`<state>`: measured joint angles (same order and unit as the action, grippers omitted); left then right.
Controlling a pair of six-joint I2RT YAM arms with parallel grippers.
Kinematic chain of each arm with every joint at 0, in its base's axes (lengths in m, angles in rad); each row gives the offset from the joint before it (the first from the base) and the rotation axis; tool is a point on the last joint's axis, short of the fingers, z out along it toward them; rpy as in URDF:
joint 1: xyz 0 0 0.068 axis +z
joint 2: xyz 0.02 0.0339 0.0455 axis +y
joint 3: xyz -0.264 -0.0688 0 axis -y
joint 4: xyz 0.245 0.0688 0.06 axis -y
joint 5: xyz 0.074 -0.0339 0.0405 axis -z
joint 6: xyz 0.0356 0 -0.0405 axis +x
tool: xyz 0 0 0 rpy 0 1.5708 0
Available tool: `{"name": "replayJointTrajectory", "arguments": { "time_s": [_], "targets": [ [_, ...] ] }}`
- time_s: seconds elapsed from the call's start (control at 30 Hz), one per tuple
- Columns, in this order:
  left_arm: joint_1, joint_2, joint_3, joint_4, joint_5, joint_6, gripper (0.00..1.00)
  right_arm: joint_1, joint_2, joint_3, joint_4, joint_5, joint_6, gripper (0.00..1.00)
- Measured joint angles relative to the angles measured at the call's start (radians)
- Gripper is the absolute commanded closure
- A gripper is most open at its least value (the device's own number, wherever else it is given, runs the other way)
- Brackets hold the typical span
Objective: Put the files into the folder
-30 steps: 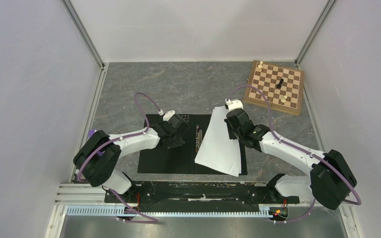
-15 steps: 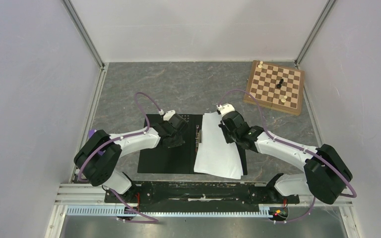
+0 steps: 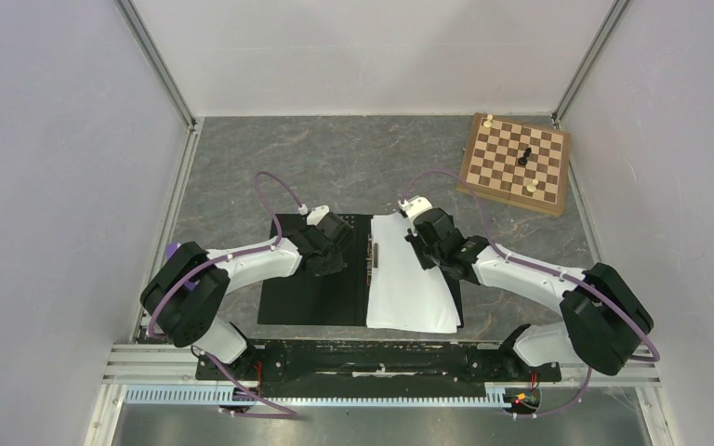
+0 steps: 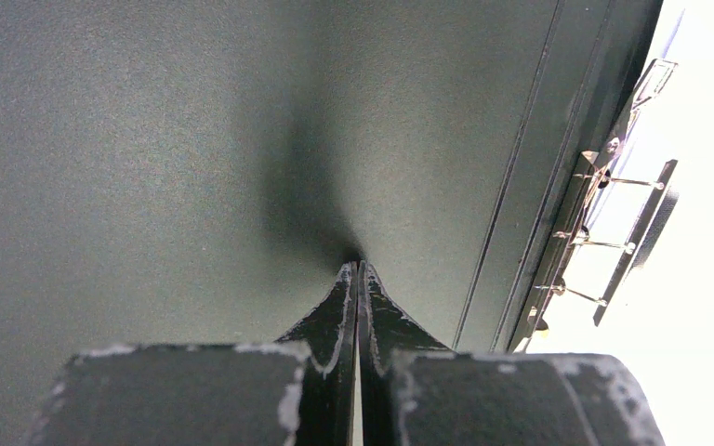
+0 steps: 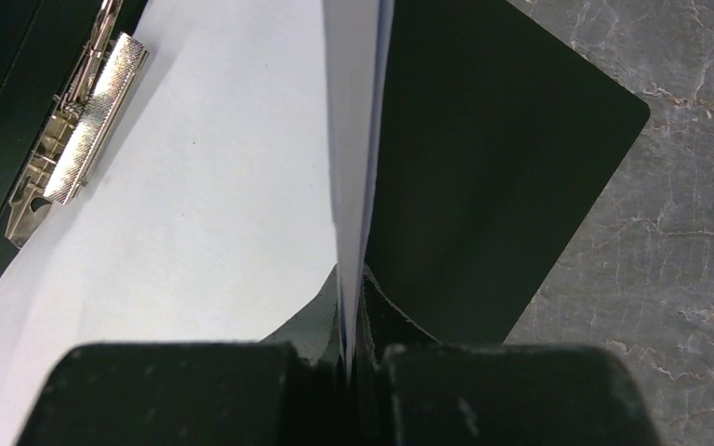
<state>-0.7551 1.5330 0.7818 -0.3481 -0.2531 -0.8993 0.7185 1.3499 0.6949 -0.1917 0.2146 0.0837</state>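
White sheets of paper (image 3: 414, 279), flat over the right black inner half of the open folder (image 3: 311, 297), left edge right at the metal clip (image 3: 373, 260) at the spine, near edge about level with the folder's near edge. Already under the clip's raised bar, as far as can be judged. Possible trouble from here: a release with the stack slightly askew, leaving a corner proud of the folder and liable to crease under a closing cover. Also buckling or fanning of the thin sheets from a push toward the clip with only one corner held, or a slide of the whole folder with the pressure on its left half eased. Right gripper (image 5: 351, 279) at the far right part of the stack, jaws clamped tight on a lifted edge of the paper, no gap to be seen. Left gripper (image 4: 358, 269) tip-down on the left black half, jaws fully together, gripping nothing, merely touching the folder. Farther out, a grey marbled table (image 3: 335, 158) and, well apart at the far right, a chessboard (image 3: 516, 163) with a few pieces.
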Motion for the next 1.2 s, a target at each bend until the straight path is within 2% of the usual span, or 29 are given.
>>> {"name": "replayJointTrajectory", "arguments": {
  "time_s": [0.17,0.23,0.33,0.4,0.5,0.7,1.0,1.2],
  "targets": [
    [0.0,0.003,0.004,-0.002,0.0,0.0,0.98,0.0,0.037,0.0,0.012,0.002,0.005,1.0],
    [0.0,0.003,0.004,-0.002,0.0,0.0,0.98,0.0,0.043,0.0,0.011,0.012,0.014,0.91],
    [0.0,0.003,0.004,-0.002,0.0,0.0,0.98,0.0,0.051,0.0,0.005,0.042,0.04,0.7],
    [0.0,0.003,0.004,-0.002,0.0,0.0,0.98,0.0,0.057,0.0,-0.007,0.061,0.055,0.6],
    [0.0,0.003,0.004,-0.002,-0.001,0.0,0.98,0.0,0.06,0.003,-0.029,0.092,0.074,0.46],
    [0.0,0.003,0.004,-0.002,-0.001,0.0,0.98,-0.006,0.08,0.037,-0.064,0.148,0.1,0.25],
    [0.0,0.003,0.004,-0.003,-0.002,0.0,0.98,-0.118,0.087,0.043,-0.053,0.084,0.116,0.11],
    [0.0,0.003,0.005,-0.003,-0.002,0.0,0.98,-0.231,0.095,0.021,0.0,-0.044,0.125,0.1]
  ]
}}
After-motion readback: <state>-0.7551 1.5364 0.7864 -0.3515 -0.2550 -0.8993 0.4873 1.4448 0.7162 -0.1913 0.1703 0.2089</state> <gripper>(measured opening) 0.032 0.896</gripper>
